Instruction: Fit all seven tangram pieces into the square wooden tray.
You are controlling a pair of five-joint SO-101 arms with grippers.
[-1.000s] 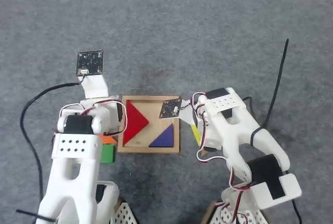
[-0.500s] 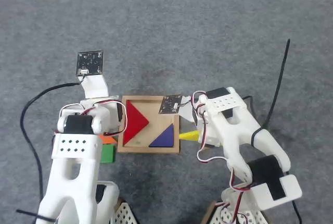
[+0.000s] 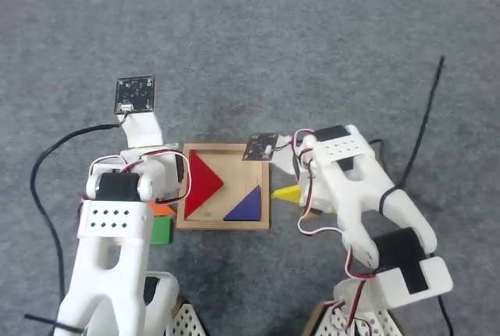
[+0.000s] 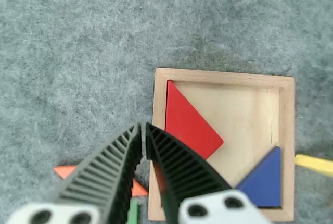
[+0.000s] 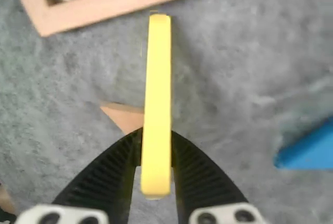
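Fingers [image 5: 114, 172] of the right gripper [image 5: 156, 135] are clamping the yellow piece [image 5: 157, 99] edge-on by its flat faces, just outside the right edge of the tray [image 3: 223, 225]. Over the last second the right arm has been turning this piece from lying along that edge to pointing at it, so the carry into the tray seems to be starting. The red triangle [image 3: 201, 183] is sitting against the tray's left edge and the blue triangle [image 3: 245, 206] in its near right corner. The left gripper [image 4: 141, 126] is hovering by the tray's left edge, jaws together and empty, over the orange piece [image 3: 162, 209] and green piece [image 3: 162, 230] waiting on the surface.
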